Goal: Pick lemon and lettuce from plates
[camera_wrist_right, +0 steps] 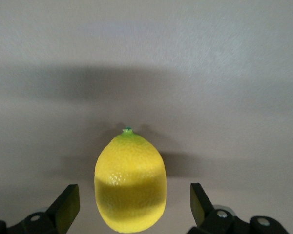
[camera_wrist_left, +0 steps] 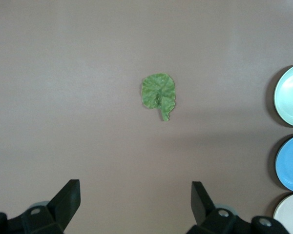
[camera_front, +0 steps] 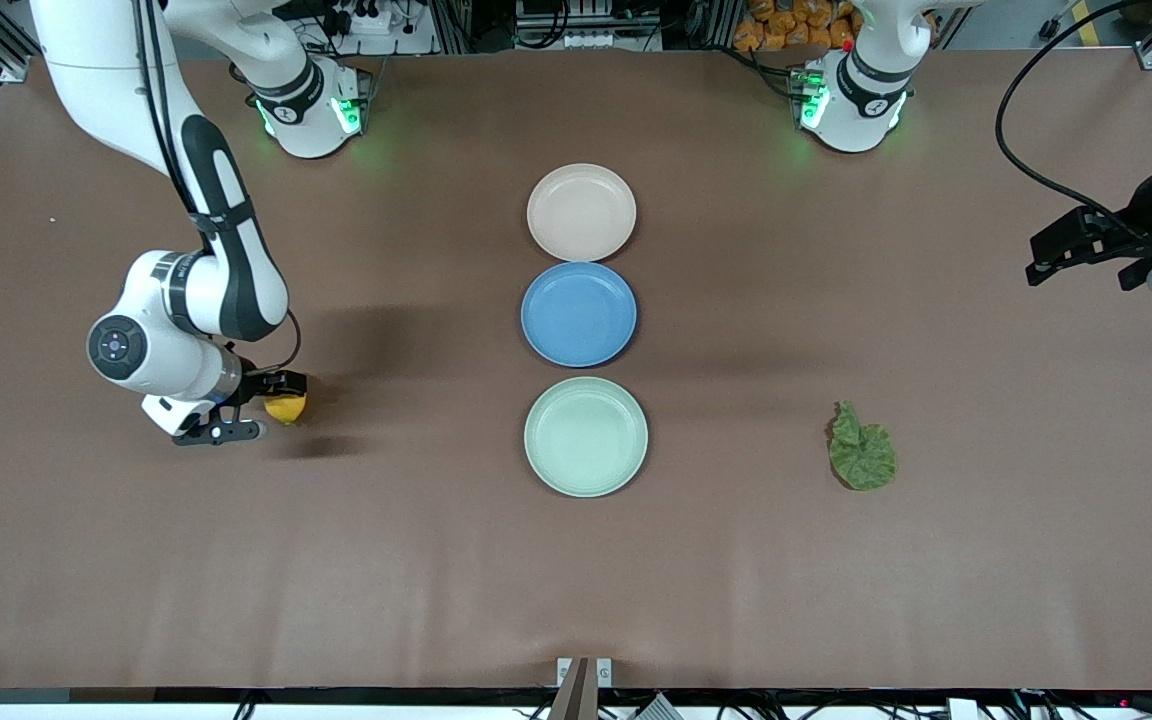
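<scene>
The lemon lies on the brown table toward the right arm's end, off the plates. My right gripper is low around it and open. In the right wrist view the lemon sits between the fingers with a gap on each side. The lettuce lies flat on the table toward the left arm's end; it also shows in the left wrist view. My left gripper is open and empty, up over that end of the table. The beige plate and mint plate are empty.
A blue plate stands between the beige and mint plates in one line down the table's middle. The left wrist view shows the edges of the mint plate, blue plate and beige plate.
</scene>
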`<state>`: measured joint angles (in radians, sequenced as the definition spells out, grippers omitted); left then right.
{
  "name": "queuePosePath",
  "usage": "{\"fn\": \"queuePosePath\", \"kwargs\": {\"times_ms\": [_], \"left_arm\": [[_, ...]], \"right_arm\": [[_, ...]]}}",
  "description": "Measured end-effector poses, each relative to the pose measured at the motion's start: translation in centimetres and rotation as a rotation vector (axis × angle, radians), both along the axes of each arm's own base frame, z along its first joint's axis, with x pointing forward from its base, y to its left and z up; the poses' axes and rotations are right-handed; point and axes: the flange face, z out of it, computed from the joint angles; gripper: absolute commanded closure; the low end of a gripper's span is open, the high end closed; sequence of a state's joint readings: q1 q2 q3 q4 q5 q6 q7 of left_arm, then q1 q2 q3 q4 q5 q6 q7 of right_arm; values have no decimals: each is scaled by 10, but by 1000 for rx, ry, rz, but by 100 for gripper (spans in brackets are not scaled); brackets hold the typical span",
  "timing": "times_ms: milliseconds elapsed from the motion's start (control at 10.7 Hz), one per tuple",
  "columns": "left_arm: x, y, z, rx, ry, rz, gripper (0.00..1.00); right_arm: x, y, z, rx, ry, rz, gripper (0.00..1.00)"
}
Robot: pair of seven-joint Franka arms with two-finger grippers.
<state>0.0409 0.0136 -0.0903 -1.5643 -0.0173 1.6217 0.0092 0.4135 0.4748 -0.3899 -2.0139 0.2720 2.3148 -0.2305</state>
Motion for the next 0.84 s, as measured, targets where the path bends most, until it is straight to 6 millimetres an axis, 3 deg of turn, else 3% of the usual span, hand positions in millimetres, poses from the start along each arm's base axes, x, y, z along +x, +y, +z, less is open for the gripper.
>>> {"fn": "queuePosePath", "kwargs": {"times_ms": [188, 375, 562, 844], "left_arm": [[3, 0, 5, -1, -14, 0, 0], [7, 0, 3, -2, -12, 0, 0], [9, 0, 1, -3, -10, -1, 0], [10, -1, 4, -4, -17, -2, 0]], "right_arm": [[8, -6, 28, 30, -46, -7, 0], [8, -24, 70, 57, -75, -14, 0], [-1, -35, 115, 52, -71, -17, 0], [-21, -31, 174, 29, -62, -35, 0]]}}
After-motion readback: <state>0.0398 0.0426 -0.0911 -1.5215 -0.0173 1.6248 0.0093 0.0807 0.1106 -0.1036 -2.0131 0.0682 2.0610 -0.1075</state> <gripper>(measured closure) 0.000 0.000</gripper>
